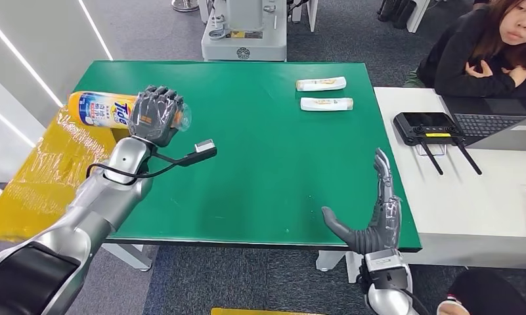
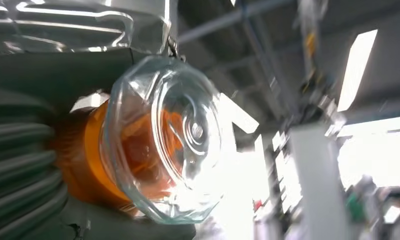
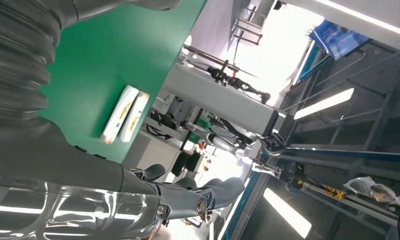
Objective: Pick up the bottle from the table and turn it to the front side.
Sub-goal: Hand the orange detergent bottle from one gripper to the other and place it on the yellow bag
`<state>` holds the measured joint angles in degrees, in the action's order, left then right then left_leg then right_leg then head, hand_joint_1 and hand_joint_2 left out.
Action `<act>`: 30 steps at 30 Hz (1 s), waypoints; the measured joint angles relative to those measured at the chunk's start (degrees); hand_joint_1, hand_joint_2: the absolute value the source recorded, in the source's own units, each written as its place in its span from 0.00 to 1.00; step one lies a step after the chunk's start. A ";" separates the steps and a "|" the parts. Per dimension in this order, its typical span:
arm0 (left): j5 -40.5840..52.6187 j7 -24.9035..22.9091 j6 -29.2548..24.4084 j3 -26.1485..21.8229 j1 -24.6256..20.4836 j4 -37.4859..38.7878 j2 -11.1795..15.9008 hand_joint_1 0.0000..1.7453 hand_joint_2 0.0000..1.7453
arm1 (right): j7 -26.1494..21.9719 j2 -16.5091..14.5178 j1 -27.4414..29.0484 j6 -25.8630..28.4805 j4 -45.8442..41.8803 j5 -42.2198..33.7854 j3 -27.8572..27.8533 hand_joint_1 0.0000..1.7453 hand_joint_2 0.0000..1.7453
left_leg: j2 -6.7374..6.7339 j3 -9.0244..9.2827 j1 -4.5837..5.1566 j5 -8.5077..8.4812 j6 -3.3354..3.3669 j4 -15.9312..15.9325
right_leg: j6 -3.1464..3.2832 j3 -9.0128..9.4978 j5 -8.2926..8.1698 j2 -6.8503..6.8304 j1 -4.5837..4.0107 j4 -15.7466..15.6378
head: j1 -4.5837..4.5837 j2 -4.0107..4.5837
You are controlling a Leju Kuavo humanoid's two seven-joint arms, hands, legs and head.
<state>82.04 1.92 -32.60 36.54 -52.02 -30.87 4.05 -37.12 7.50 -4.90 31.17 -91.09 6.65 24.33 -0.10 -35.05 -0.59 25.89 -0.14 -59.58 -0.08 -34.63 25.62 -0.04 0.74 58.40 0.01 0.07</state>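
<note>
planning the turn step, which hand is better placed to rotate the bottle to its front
Left. The left hand already grips the bottle above the table's left edge; the right hand is open at the near right edge.

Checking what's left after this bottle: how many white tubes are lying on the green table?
2. Both lie side by side at the table's far right: the farther white tube, and the nearer white tube just in front of it. The left hand may hide a little table.

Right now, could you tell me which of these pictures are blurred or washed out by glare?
Head view: sharp, evenly lit, the bottle in the left hand reads clearly. Left wrist view: background smeared, ceiling lights blown out, glare on the bottle's clear end. Right wrist view: fairly sharp, overexposed at the middle.
</note>
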 joint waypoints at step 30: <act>7.73 -14.93 11.29 1.95 8.40 13.06 5.41 1.00 1.00 | 0.22 -0.49 4.05 -6.33 -0.93 4.93 -2.05 0.00 1.00 | 0.02 -0.05 -0.03 0.01 -0.02 0.04 | 0.03 -0.07 0.02 -0.02 -0.02 -0.01 | -0.01 0.00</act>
<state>89.77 -13.01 -21.32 38.50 -43.62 -17.81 9.45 -36.90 7.01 -0.86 24.84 -92.02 11.58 22.27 -0.08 -35.11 -0.62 25.90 -0.16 -59.53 -0.06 -34.70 25.64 -0.06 0.72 58.40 0.01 0.07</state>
